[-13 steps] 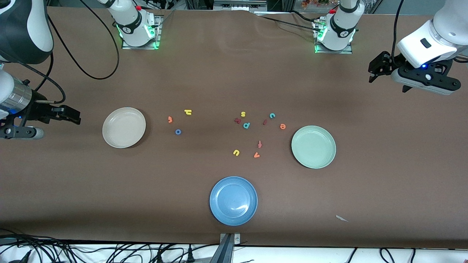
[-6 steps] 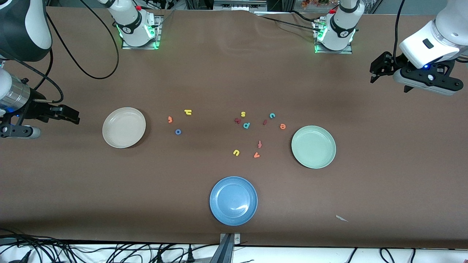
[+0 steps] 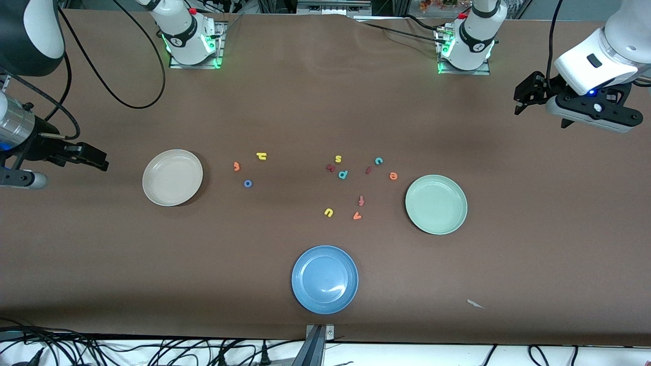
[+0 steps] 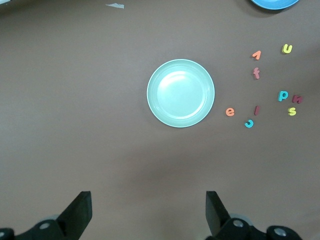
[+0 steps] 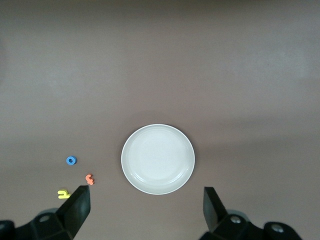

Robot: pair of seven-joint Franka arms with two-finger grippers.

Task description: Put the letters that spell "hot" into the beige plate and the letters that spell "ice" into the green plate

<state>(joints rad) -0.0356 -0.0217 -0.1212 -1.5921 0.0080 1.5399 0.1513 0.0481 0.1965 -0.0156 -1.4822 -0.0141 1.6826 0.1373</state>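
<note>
A: Showing the start of the sort: which arm stands nearer each group of letters?

B: The right gripper [image 3: 99, 161] hangs over bare desk [image 3: 305, 101] at the right arm's end, jaws released and holding nothing. The beige plate [image 3: 172, 177] lies between it and the yellow h [image 3: 262, 156], the orange t [image 3: 236, 166] and the blue o [image 3: 247, 183], so that arm is judged the nearer one for "hot".

A: And the letters for "ice"?

B: The teal c [image 3: 379, 160], the dark red i [image 3: 368, 170] and the orange e [image 3: 393, 176] lie close together just beside the green plate [image 3: 436, 204], toward the middle of the desk. The left gripper [image 3: 524, 96] hangs over the desk's left-arm end, jaws likewise released and empty, well apart from them; its reach would probably run past the plate toward the letters.

A: Which distractors matter?

B: The teal p [image 3: 343, 174] and yellow s [image 3: 338, 158] sit near the i; both plates are empty.
</note>
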